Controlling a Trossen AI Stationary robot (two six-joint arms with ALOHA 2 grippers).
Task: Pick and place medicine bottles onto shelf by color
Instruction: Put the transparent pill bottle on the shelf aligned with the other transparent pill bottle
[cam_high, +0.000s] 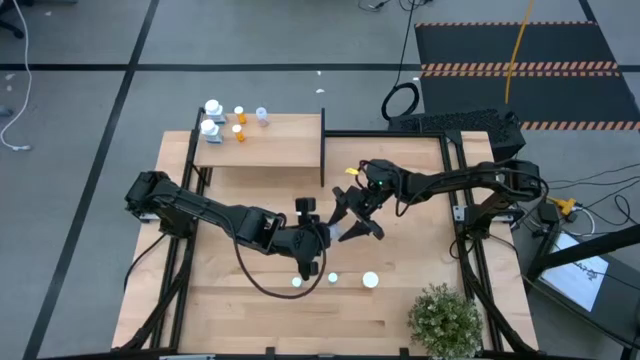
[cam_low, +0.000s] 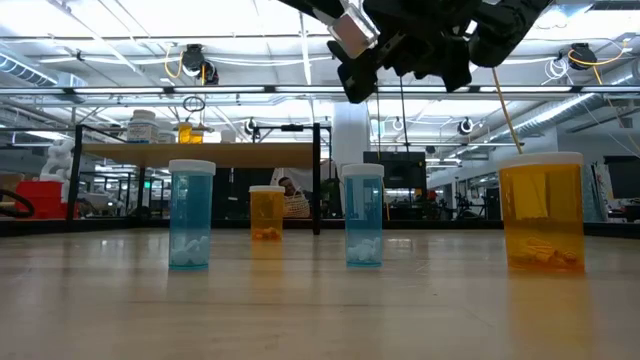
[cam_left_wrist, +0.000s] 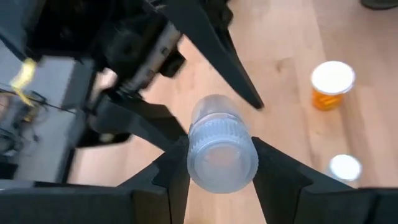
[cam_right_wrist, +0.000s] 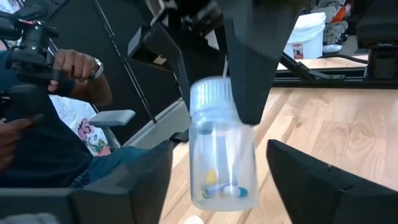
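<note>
Left hand: the left hand (cam_left_wrist: 221, 168) pinches a clear bottle (cam_left_wrist: 221, 149) just under its ribbed cap, one finger on each side; this is a judgement, but it looks like a handover in mid-air, at the middle of the high view.
Right hand: the right hand (cam_right_wrist: 217, 180) faces it with fingers spread, standing clear on both sides of the same bottle (cam_right_wrist: 221, 149), so the weight seems to hang from the left hand alone.
Why held so: gripping at the neck leaves the body free for the other hand.
Bottle contents: a few small pills at the bottom.
Shelf: the shelf (cam_high: 270, 150) lies at the upper left of the high view, with several bottles grouped at its left end, white and orange among them.
Still on the surface: two blue bottles (cam_low: 191, 215) and two orange ones (cam_low: 541, 212) in the low view.
In the way: nothing; the shelf's black upright panel (cam_high: 322, 148) stands behind the hands.
Elsewhere: a potted plant (cam_high: 445, 318) at lower right; a person (cam_right_wrist: 56, 118) seated beyond the surface.
</note>
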